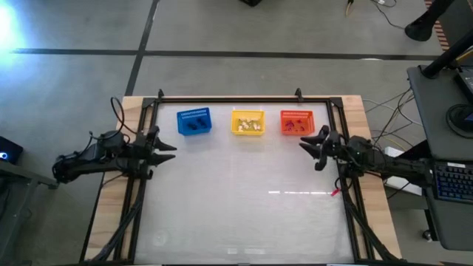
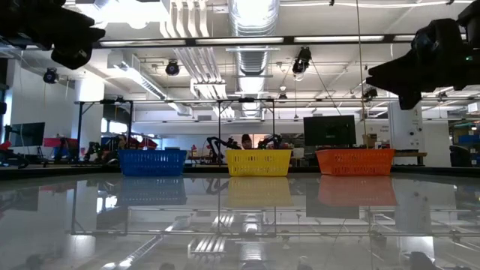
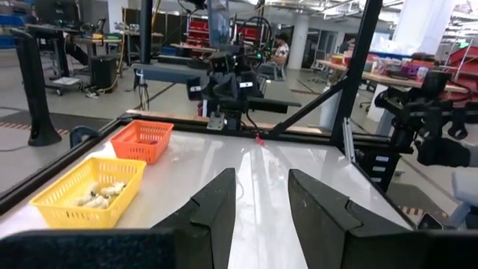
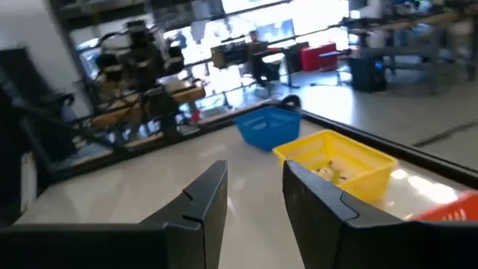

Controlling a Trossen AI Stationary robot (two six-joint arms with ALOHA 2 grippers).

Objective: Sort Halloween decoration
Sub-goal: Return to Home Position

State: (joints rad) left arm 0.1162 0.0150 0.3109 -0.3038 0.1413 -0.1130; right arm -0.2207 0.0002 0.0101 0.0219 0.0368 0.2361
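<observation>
Left tool [image 1: 170,145] hovers at the left edge of the bench [image 1: 244,214] in the high view, its arm stretched level and pointing inward. The right tool [image 1: 306,142] mirrors it at the right edge, near a corner of the orange basket [image 1: 297,123]. Along the far side a blue basket [image 1: 194,122], a yellow basket [image 1: 247,122] and the orange one stand in a row, apart from one another. Black pieces [image 1: 194,126] lie in the blue basket, whitish pieces [image 1: 249,125] in the yellow and dark pieces [image 1: 294,127] in the orange. Their shapes are too small to tell.

From bench height, both tools hang high above the glossy surface, the left at the upper left and the right at the upper right, well clear of the three baskets lined up behind.

In the left wrist view, the two dark fingers [image 3: 216,213] stand apart with nothing between them, over bare bench. The yellow basket with its whitish pieces and the orange basket sit off to one side, and the right arm [image 3: 228,82] faces from across.

In the right wrist view, that tool's fingers [image 4: 202,202] are likewise parted and empty, aimed toward the blue and yellow baskets.
</observation>
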